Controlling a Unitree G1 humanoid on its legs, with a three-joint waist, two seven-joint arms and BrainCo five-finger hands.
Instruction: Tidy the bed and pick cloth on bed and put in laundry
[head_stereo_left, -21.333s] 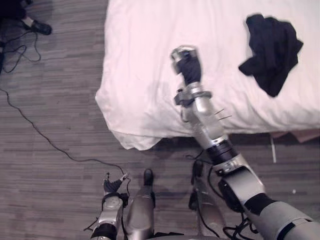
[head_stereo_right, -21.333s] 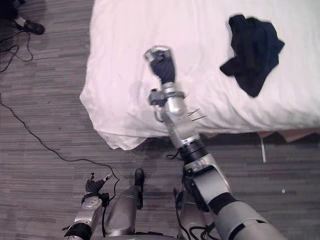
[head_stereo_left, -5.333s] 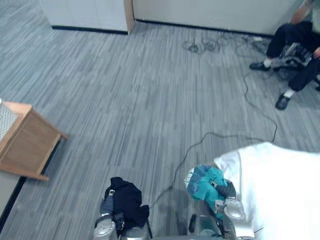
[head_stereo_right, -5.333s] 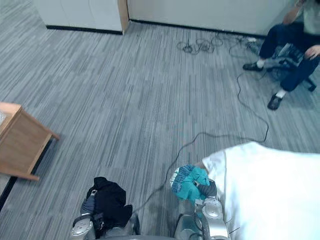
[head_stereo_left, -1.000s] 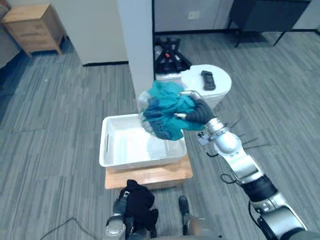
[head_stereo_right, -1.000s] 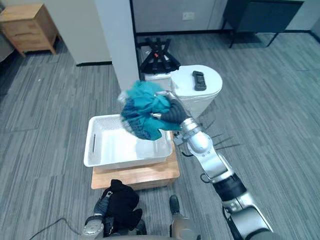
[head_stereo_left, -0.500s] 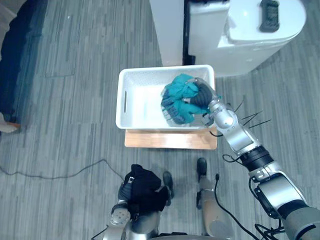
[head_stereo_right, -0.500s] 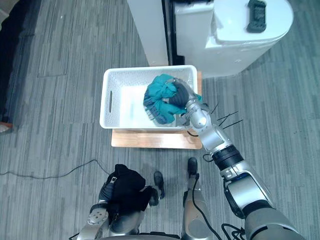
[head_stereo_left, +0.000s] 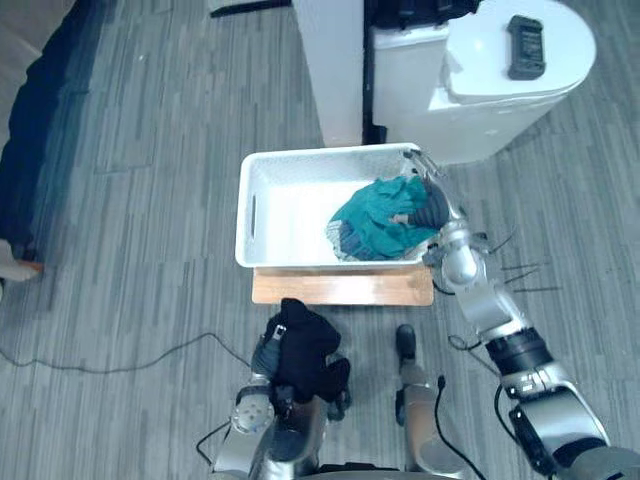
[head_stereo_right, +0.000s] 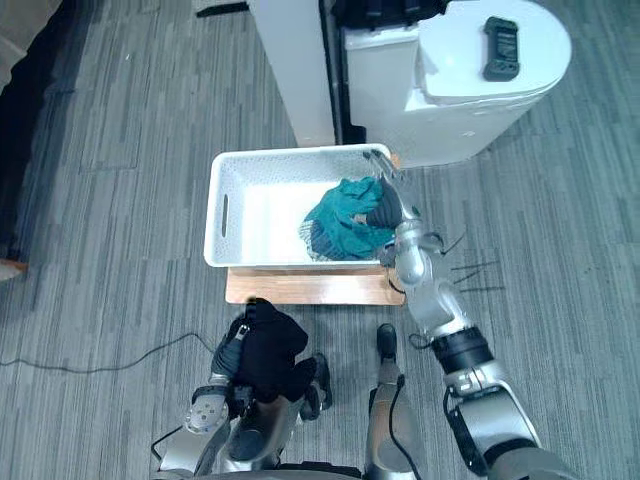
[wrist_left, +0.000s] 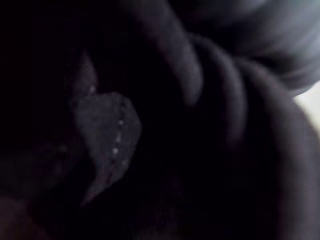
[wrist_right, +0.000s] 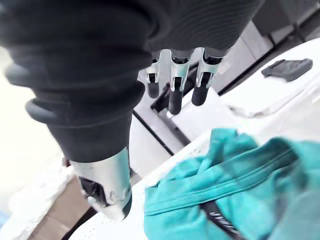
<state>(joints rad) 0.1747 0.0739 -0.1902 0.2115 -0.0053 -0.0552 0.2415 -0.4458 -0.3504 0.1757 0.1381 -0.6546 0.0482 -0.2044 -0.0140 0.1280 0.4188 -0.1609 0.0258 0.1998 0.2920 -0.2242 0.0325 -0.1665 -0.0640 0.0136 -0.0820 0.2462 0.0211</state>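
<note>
Teal cloth (head_stereo_left: 378, 222) crowds basket's (head_stereo_left: 246, 215) right end — left half open.

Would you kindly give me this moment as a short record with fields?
teal cloth: lying in the white basket, toward its right side
right hand: open over the teal cloth, fingers straight
left hand: clutching a black cloth, on the near side of the basket
basket support: wooden stand

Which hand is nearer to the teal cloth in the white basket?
Right. The open right hand is just over the teal cloth inside the white basket. The left hand grips a black cloth on the basket's near side, apart from it.
</note>
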